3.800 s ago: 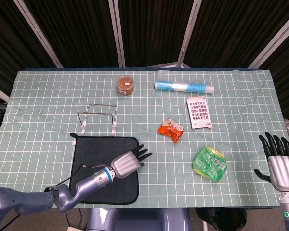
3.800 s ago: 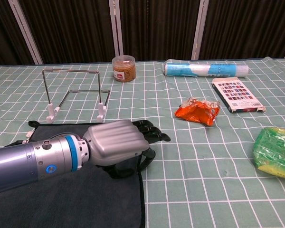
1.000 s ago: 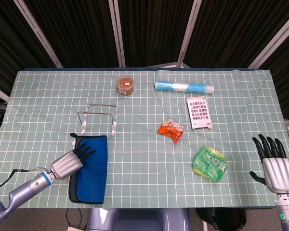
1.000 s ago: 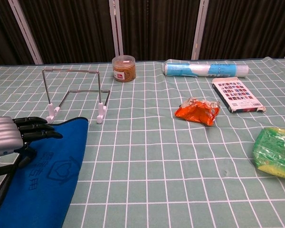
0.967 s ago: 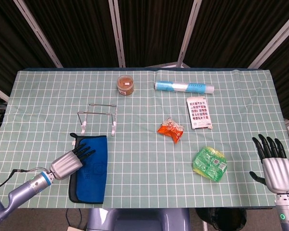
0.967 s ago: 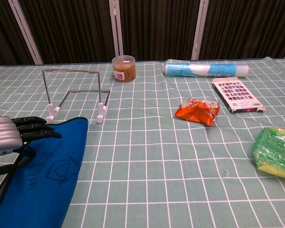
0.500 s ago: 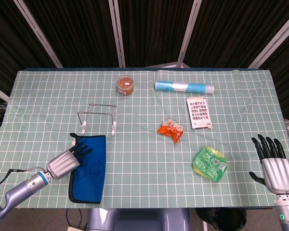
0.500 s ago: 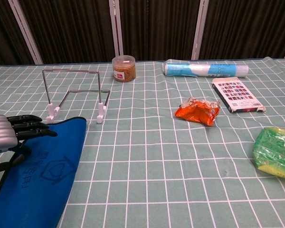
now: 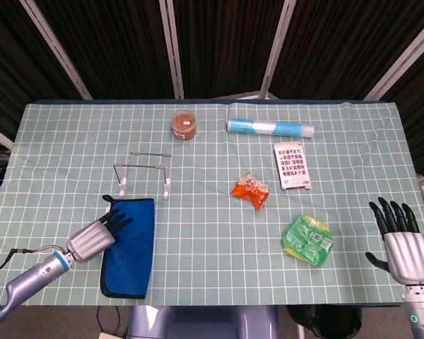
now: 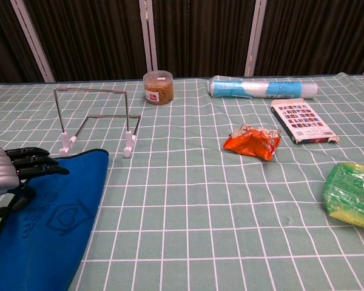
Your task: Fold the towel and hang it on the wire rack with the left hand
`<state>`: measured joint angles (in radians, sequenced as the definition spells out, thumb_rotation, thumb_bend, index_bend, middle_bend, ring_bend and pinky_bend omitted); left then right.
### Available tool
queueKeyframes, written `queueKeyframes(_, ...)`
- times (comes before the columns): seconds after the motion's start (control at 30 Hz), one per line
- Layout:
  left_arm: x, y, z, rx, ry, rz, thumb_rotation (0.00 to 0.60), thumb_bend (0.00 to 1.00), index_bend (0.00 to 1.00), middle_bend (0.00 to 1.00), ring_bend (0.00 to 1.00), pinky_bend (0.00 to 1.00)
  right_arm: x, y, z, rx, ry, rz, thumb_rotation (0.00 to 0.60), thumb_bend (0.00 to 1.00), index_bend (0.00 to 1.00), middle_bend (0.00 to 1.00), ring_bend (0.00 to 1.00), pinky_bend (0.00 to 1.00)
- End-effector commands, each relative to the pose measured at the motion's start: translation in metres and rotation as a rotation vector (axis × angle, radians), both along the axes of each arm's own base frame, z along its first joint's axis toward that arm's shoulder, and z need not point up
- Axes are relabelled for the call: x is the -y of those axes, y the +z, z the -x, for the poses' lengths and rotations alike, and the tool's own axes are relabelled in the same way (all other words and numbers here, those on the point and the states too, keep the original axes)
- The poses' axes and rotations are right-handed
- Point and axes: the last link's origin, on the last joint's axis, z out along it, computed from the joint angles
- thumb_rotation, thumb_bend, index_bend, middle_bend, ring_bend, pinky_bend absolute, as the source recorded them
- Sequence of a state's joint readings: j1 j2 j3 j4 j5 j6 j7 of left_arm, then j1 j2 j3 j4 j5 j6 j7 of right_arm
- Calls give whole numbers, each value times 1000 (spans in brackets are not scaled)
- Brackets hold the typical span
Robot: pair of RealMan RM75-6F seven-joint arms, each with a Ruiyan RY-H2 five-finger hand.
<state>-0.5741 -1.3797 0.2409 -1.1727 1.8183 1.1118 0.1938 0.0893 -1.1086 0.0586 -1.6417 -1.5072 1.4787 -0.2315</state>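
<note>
Towel (image 9: 130,246) is lying folded into a long blue strip with a dark edge at the near left of the bench (image 9: 212,176), its far end just short of the wire rack (image 9: 143,173). The left hand (image 9: 93,236) is resting at the towel's left edge with its dark fingers (image 10: 33,162) stretched out over the cloth; whether they are gripping the fabric cannot be told from either view. The wire rack is standing upright and bare on its white feet, apart from the towel. The right hand (image 9: 403,244) is hovering at the near right corner, fingers spread and pointing away, holding nothing.

Farther back, a brown jar (image 9: 185,125) is sitting beside a rolled blue-and-white tube (image 9: 271,128). A printed card packet (image 9: 292,165) is lying flat on the right side, an orange snack bag (image 9: 251,190) is lying near the middle, and a green packet (image 9: 307,239) is lying nearer the front edge, well apart from the right hand.
</note>
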Motion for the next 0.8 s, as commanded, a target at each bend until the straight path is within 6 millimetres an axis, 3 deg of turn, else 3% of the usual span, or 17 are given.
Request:
queueKeyframes(0.03,0,3,2,-1,7,-6,600,658,571,0,0,0,0,0,0,1,1,0,600,0,0,0,0,0)
queueKeyframes(0.1,1,4,3,-1,13,-8,600,658,497,0,0,0,0,0,-1,2,2,0,600,0,0,0,0,0)
queueKeyframes(0.2,2,9,4,9,35,-9,600,606,244,0,0,0,-1,0,-2,3,6,0,600,0,0,0,0,0)
queueKeyframes(0.27,3,13,5,12,42,-12,600,446,75,0,0,0,-2,0,-2,4,7,0,600,0,0,0,0,0)
queueKeyframes(0.33,4,18,5,25,56,-20,600,323,9,0,0,0,-2,1,-2,5,7,1,600,0,0,0,0,0)
queueKeyframes(0.43,4,26,4,56,67,-38,600,256,0,0,0,0,-3,1,-4,9,11,2,600,0,0,0,0,0)
queueKeyframes(0.6,5,39,-5,135,85,-77,600,253,0,0,0,0,-5,3,-6,16,24,4,600,0,0,0,0,0)
queueKeyframes(0.8,-7,50,-30,239,96,-163,600,252,0,43,5,0,-7,5,-10,30,42,7,600,0,0,0,0,0)
